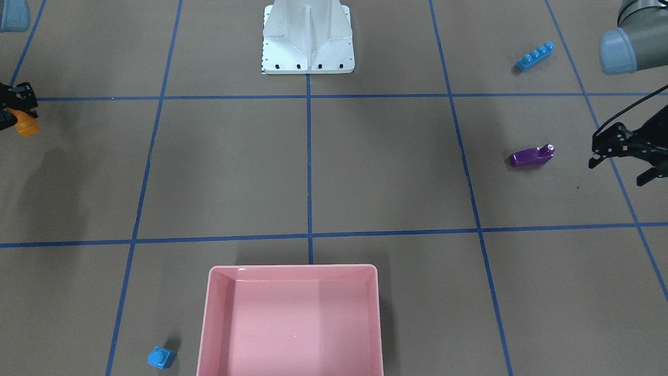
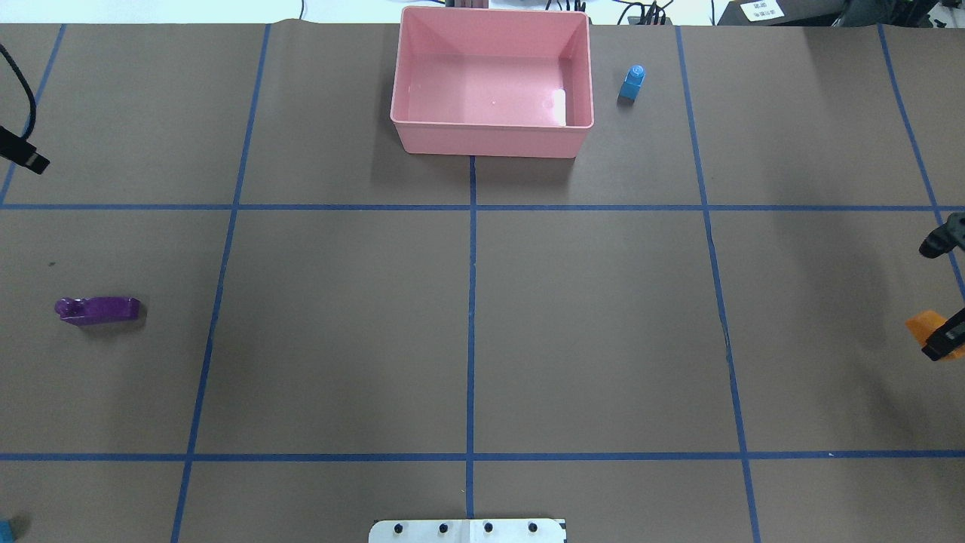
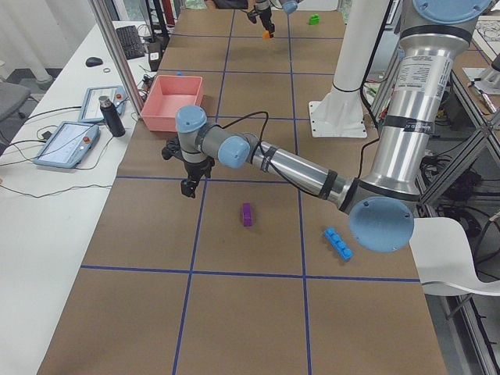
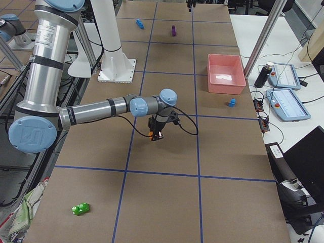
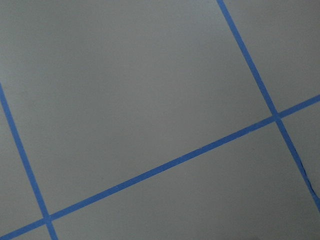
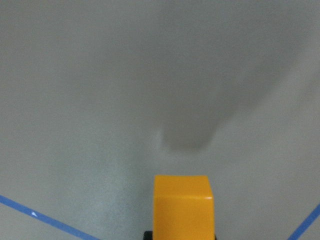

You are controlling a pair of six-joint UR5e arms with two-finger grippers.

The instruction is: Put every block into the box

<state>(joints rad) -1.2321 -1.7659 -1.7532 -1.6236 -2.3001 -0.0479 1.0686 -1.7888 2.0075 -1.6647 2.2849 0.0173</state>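
Note:
The pink box point(image 1: 292, 268) stands at the table's far side from the robot, with no brick inside point(image 2: 490, 139). My right gripper point(image 1: 20, 119) is shut on the orange sloped brick point(image 1: 27, 127) and holds it above the table, far from the box; the brick fills the bottom of the right wrist view point(image 6: 182, 205). My left gripper point(image 1: 618, 168) hangs open and empty, just outboard of the purple sloped brick point(image 1: 531, 156). The long light-blue brick point(image 1: 534, 56) lies nearer the robot's base. The small light-blue brick point(image 2: 632, 81) stands beside the box. The green brick point(image 4: 80, 208) lies far off on my right.
The white robot base point(image 1: 308, 39) stands at the table's near middle. Blue tape lines grid the brown table. Tablets and a dark bottle point(image 3: 106, 116) sit on the side desk beyond the box. The left wrist view shows only table and tape.

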